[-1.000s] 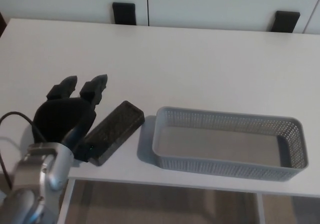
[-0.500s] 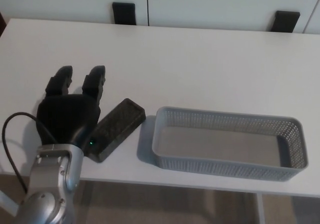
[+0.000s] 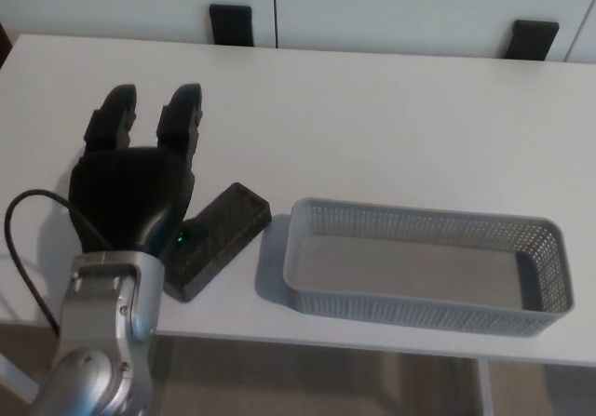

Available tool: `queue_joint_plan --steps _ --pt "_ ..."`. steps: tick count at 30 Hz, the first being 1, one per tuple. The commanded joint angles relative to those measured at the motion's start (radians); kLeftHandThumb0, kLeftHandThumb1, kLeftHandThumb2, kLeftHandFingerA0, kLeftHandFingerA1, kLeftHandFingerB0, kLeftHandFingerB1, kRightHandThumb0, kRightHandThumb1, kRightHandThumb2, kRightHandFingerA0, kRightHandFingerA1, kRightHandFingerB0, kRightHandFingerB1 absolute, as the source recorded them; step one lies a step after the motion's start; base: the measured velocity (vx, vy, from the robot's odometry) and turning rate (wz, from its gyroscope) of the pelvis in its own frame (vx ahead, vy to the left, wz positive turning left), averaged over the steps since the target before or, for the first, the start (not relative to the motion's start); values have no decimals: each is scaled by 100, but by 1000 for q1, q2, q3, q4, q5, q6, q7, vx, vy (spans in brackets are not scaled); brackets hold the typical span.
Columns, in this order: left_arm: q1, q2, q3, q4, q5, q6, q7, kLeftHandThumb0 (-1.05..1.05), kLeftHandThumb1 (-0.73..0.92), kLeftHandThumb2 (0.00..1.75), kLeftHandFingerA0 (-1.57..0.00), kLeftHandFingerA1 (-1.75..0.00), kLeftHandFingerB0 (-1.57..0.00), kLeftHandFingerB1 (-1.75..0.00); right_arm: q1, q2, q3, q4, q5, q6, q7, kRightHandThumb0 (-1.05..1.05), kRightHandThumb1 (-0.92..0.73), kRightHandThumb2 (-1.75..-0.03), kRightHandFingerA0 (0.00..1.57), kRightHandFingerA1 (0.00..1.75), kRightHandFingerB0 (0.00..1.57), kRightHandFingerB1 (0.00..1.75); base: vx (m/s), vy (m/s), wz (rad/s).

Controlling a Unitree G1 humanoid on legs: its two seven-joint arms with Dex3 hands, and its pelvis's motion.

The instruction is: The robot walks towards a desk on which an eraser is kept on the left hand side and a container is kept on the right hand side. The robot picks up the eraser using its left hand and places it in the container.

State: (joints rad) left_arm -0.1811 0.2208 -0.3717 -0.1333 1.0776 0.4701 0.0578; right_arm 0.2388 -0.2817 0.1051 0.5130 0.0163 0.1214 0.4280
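Left hand moves up over the eraser, nothing gripped yet

Nearest, the left hand [image 3: 130, 188] has risen a little over the last second, its palm still at the near-left end of the eraser [image 3: 222, 234]. Its fingers [image 3: 179, 123] are spread and point away across the desk [image 3: 391, 118], released, holding nothing. The eraser lies flat on the desk, unmoved, just left of the empty grey container [image 3: 307, 213]. Judging from this, the hand is lining up to grasp. The right hand is out of sight.
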Motion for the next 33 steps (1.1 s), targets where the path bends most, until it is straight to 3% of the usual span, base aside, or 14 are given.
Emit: queue_joint_plan --steps 1,2,8,17,33 --pt "-7 -25 23 -60 -29 49 -104 -57 37 71 0 -9 -3 -13 -4 -17 2 15 -18 -32 6 -29 -66 -59 55 48 33 38 0 0 0" --pt "1 -57 59 -131 -152 39 -188 -58 38 71 0 -11 -1 -10 -6 -17 4 10 -21 -24 5 -31 -65 -59 56 49 33 38 0 0 0" --pt "-8 -66 133 -190 -326 21 -326 -63 39 76 0 -17 0 -13 -9 -21 5 13 -22 -22 13 -32 -66 -59 55 49 31 38 0 0 0" --pt "-56 -47 147 -3 -286 28 -289 -60 38 73 0 -15 -7 -17 -4 -34 22 15 -45 -50 16 -33 -66 -59 56 48 33 38 0 0 0" --pt "-62 -25 76 147 -221 39 -223 -61 39 74 0 -15 -5 -15 -14 -51 53 32 -76 -78 20 -32 -67 -59 59 48 37 39 0 0 0"
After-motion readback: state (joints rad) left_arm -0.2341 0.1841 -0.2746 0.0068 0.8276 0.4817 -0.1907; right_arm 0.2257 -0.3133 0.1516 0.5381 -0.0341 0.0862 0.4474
